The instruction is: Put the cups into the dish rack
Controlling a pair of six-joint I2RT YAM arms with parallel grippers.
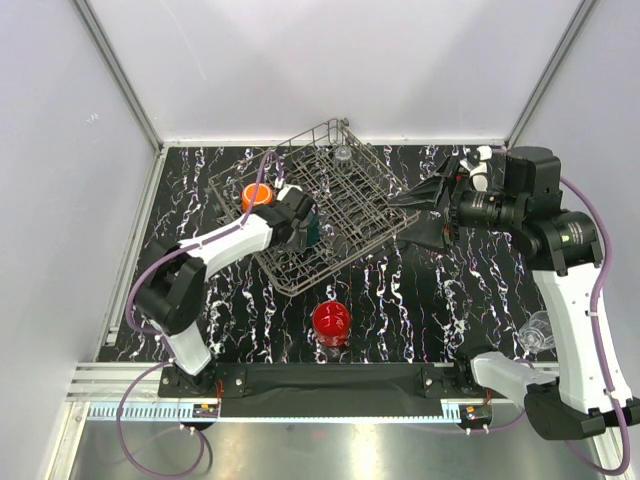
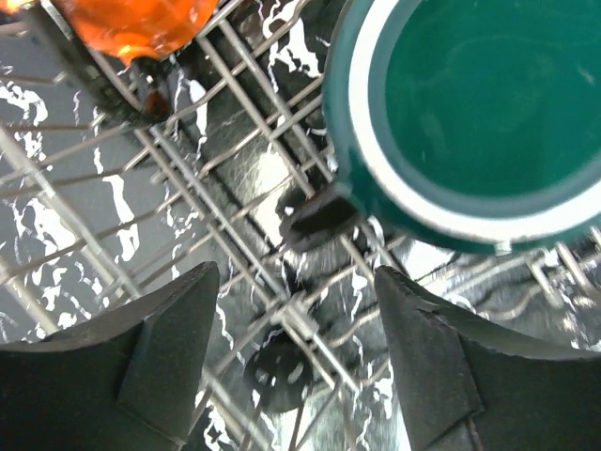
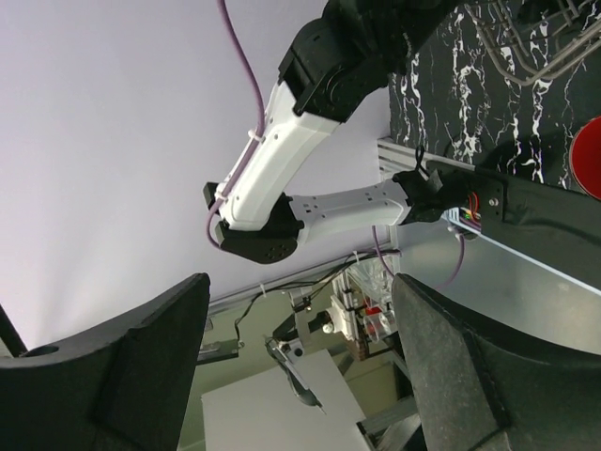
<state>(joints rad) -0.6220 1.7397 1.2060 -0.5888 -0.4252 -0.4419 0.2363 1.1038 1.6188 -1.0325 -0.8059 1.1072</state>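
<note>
The grey wire dish rack point(image 1: 370, 190) stands tilted at the table's middle. An orange cup point(image 1: 256, 196) sits in its left part, and a small clear cup point(image 1: 342, 153) at its far corner. My left gripper point(image 1: 302, 226) hovers over the rack's near-left part. In the left wrist view its fingers point(image 2: 169, 338) stand open with only rack wires point(image 2: 216, 216) between them. The dark teal-green cup point(image 2: 479, 103) lies in the rack just beyond them, with the orange cup point(image 2: 141, 23) further off. A red cup point(image 1: 331, 322) stands on the table. My right gripper point(image 1: 400, 222) hangs open and empty beside the rack.
Another clear cup point(image 1: 537, 335) lies at the table's right edge beside the right arm. The right wrist view looks sideways at the left arm point(image 3: 282, 160) and shows a slice of the red cup point(image 3: 590, 160). Pale walls close in three sides.
</note>
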